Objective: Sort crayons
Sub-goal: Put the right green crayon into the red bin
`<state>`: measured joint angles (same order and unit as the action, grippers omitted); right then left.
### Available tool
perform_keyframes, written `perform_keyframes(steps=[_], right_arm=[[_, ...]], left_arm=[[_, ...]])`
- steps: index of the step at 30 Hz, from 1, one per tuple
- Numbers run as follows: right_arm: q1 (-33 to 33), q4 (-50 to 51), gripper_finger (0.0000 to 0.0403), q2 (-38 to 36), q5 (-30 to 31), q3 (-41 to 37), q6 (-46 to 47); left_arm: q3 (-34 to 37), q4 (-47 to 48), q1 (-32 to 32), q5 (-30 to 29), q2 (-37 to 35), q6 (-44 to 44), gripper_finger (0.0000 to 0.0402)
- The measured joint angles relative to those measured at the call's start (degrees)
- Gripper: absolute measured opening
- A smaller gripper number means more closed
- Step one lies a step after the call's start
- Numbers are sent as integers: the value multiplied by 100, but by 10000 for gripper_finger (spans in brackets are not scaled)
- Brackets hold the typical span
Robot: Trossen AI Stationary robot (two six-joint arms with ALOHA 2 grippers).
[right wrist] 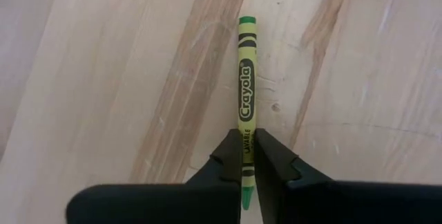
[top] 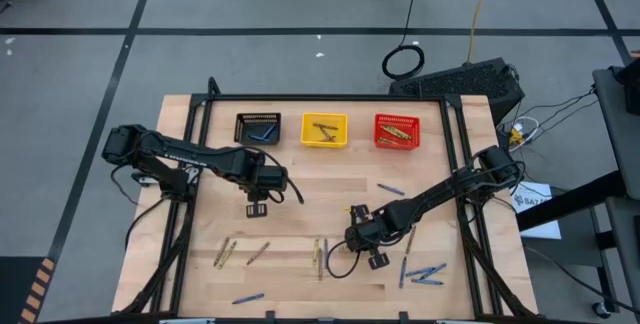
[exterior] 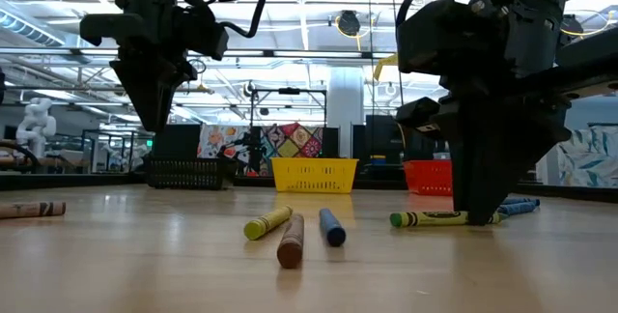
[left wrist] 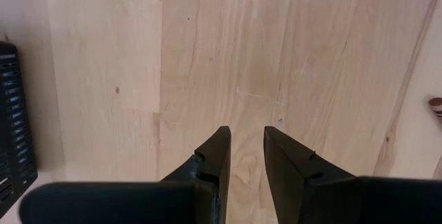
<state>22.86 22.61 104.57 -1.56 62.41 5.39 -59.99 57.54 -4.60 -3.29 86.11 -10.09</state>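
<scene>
A yellow-green crayon [right wrist: 246, 72] lies on the wooden table [top: 300, 189] right of the middle, and my right gripper [right wrist: 246, 137] is shut on it. In the low view this crayon [exterior: 439, 218] lies flat beside the fingers. Other crayons are scattered along the table's near part: olive ones [top: 225, 252] and blue ones [top: 425, 274]. My left gripper [top: 258, 207] hangs above bare wood in front of the black basket [top: 258, 128]. Its fingers [left wrist: 219, 156] point down with a narrow gap and nothing between them. My right gripper pinches the yellow-green crayon between its two fingers, on the wrapped part near one end [right wrist: 245, 128]. The fingers slant down from the table's right side, and the crayon runs on ahead of them. It lies level on the table [exterior: 425, 219].
Black, yellow [top: 324, 130] and red [top: 398, 131] mesh baskets stand in a row at the far edge, each with crayons inside. A yellow, a brown [exterior: 291, 240] and a blue crayon lie together near the front middle. Bare wood lies between the arms.
</scene>
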Motion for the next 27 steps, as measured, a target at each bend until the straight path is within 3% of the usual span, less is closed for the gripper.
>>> perform_keyframes(steps=[11, 20, 27], right_arm=[[1, 59, 0, -410, 39, -9, 151], [-34, 41, 0, -691, 628, -9, 334], [-36, 42, 0, -723, 735, -9, 312]], left_arm=[[0, 0, 2, -2, 0, 33, 80], [0, -8, 33, 1, 2, -5, 80], [0, 0, 98, 554, 2, -17, 80]])
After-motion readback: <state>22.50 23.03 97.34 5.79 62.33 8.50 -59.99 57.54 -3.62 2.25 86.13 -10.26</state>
